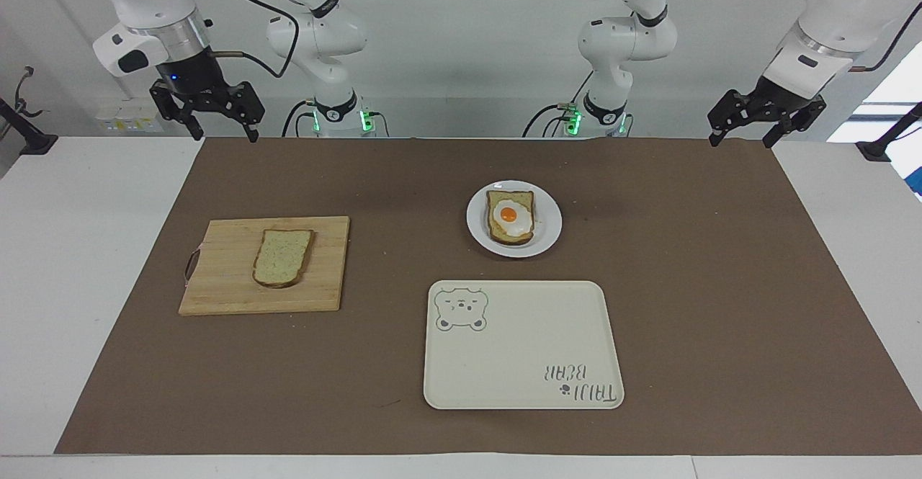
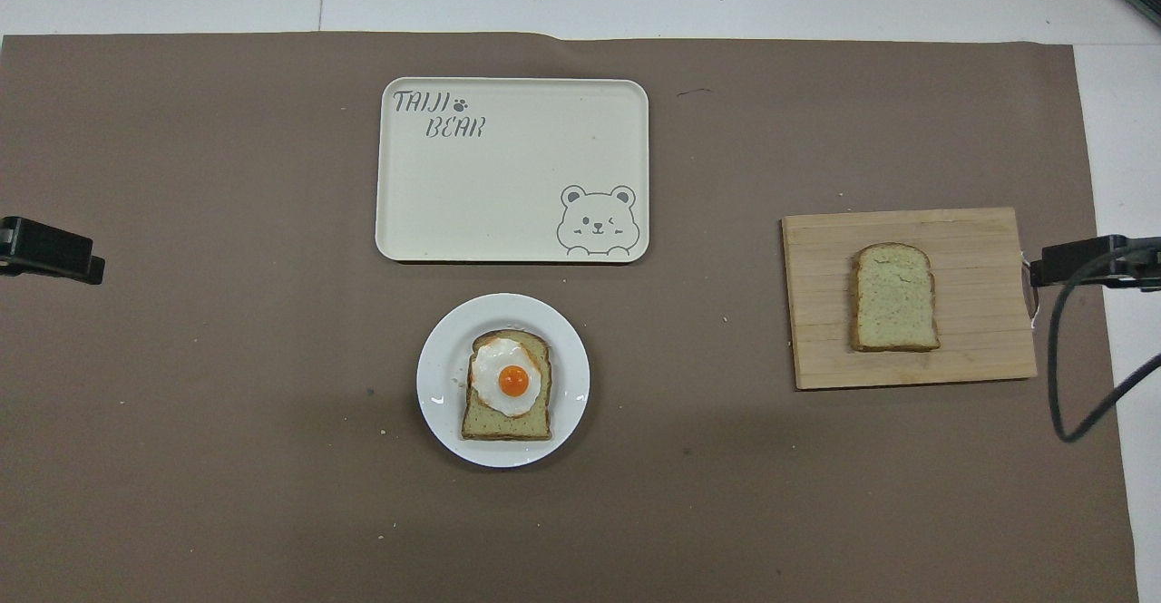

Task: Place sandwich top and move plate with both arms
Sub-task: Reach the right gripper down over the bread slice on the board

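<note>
Across the tabletop (image 1: 43,263) a brown mat (image 1: 720,284) leaves white margins at both ends. At the mat's 6 o'clock in the facing view lies the cream tray (image 1: 522,346), lettered "TAIJI BEAR". Toward 9 o'clock the cutting board (image 1: 223,266) carries the sandwich top (image 1: 282,257). The plate (image 1: 551,223) sits near centre, bearing egg toast (image 1: 511,217). The right gripper (image 1: 204,108), jaws wide, hangs at 11 o'clock from the sandwich top; the left gripper (image 1: 765,117), also wide, hangs at 2 o'clock from the plate.
</note>
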